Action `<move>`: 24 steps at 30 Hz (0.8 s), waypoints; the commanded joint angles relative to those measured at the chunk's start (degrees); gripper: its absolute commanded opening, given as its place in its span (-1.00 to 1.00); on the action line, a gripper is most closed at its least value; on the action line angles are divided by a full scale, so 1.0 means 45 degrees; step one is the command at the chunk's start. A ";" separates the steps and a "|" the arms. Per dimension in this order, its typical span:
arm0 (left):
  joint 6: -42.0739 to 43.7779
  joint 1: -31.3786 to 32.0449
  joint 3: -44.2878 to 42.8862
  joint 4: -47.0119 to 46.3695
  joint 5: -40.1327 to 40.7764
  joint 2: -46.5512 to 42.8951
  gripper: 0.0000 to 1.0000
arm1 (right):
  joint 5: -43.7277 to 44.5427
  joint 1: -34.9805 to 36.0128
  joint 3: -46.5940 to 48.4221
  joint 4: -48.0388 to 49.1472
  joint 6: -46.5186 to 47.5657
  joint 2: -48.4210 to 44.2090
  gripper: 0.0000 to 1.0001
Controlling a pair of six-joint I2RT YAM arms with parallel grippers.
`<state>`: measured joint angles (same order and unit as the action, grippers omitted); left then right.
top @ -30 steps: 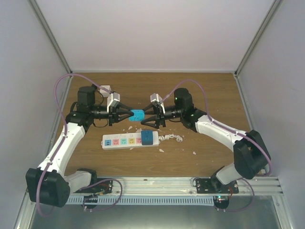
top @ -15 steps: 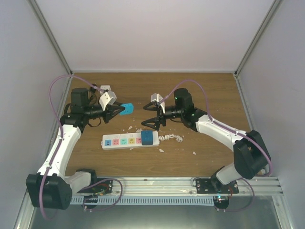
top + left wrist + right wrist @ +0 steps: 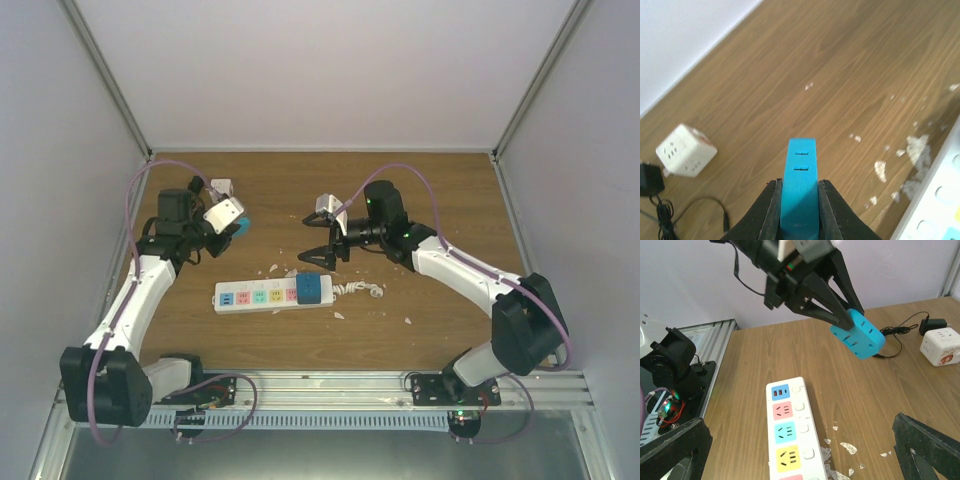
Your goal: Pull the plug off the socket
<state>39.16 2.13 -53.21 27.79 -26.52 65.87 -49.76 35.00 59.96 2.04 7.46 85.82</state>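
From above, the left gripper (image 3: pixel 236 228) pinches the cyan plug (image 3: pixel 244 226) aloft, up-left of the socket (image 3: pixel 260 295) lying mid-table; the right gripper (image 3: pixel 303 242) gapes wide. Left wrist brings a white cube adapter (image 3: pixel 686 150) close. Right wrist reveals the socket's coloured outlets.

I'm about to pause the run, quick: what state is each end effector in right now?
Left end effector: closed, holding the cyan plug.
Right end effector: open, holding nothing.
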 commanded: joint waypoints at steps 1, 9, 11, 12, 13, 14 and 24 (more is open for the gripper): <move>0.0751 0.0068 0.0538 -0.0906 0.1900 0.0586 -1.00 | 0.0028 -0.0078 0.0388 -0.0322 0.0365 0.0063 0.99; 0.0963 0.0394 0.0832 -0.2775 0.3751 0.2370 -1.00 | -0.0006 -0.0082 0.0323 -0.0376 0.0554 0.0144 0.99; 0.0850 0.0513 0.0552 -0.3033 0.4102 0.2948 -1.00 | -0.0127 -0.0083 0.0311 -0.0377 0.0513 0.0236 0.99; 0.0805 0.0563 0.0494 -0.3280 0.4288 0.3125 -1.00 | -0.0209 -0.0076 0.0308 -0.0376 0.0520 0.0285 0.99; 0.0778 0.0623 0.0469 -0.3509 0.4492 0.3299 -1.00 | -0.0261 -0.0082 0.0317 -0.0391 0.0506 0.0301 0.99; 0.0772 0.0701 0.0449 -0.3740 0.4711 0.3469 -1.00 | -0.0270 -0.0073 0.0326 -0.0395 0.0506 0.0318 0.99; 0.1928 0.1473 0.0601 -0.6658 0.7515 0.5345 -1.00 | -0.0187 -0.0081 0.0261 -0.0272 0.0319 0.0394 0.99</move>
<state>44.71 7.27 -49.87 8.43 1.39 87.74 -50.00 34.96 60.12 0.82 8.75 87.05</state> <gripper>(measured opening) 0.168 0.995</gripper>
